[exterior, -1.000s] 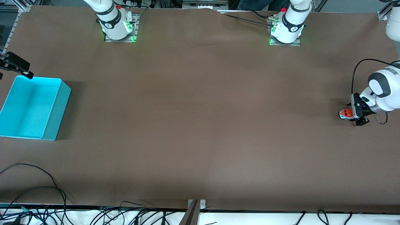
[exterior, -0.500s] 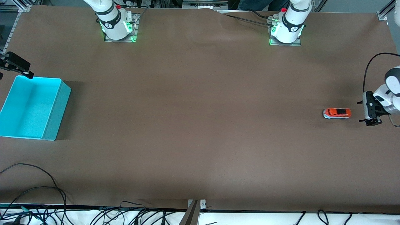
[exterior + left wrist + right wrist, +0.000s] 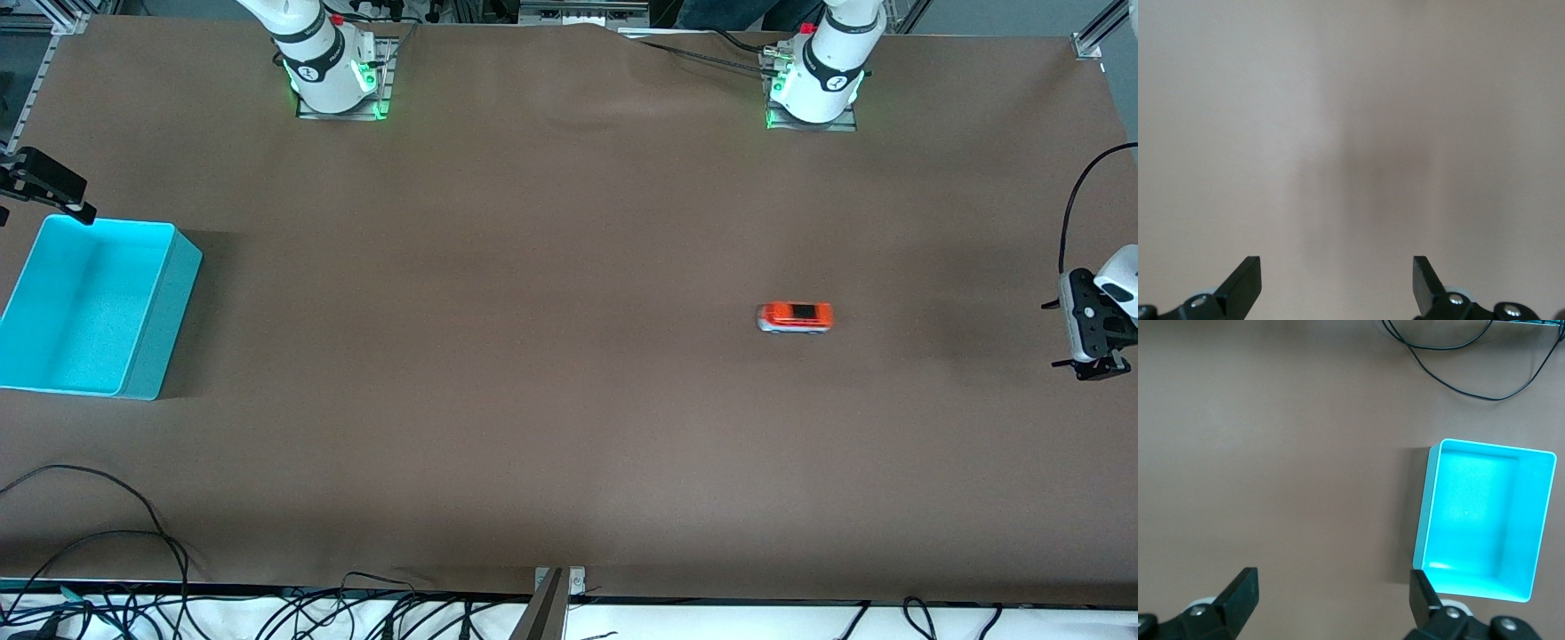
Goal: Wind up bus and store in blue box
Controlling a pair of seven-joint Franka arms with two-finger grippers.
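Observation:
The small orange-red bus (image 3: 794, 316) stands alone on the brown table, toward the left arm's end, with no gripper touching it. My left gripper (image 3: 1067, 336) is open and empty at the table's edge at the left arm's end, well apart from the bus; its wrist view (image 3: 1337, 287) shows only bare table. The blue box (image 3: 164, 311) sits empty at the right arm's end. My right gripper (image 3: 53, 191) hangs open and empty above the table beside the box; its wrist view (image 3: 1331, 600) shows the box (image 3: 1423, 520).
Black cables (image 3: 107, 542) lie along the table edge nearest the front camera, and one (image 3: 1458, 367) shows in the right wrist view. A wide stretch of bare brown table lies between the bus and the box.
My left gripper has let go of the bus and drawn back toward the table's end. The bus has rolled across the table toward the right arm's end. The right arm has not moved.

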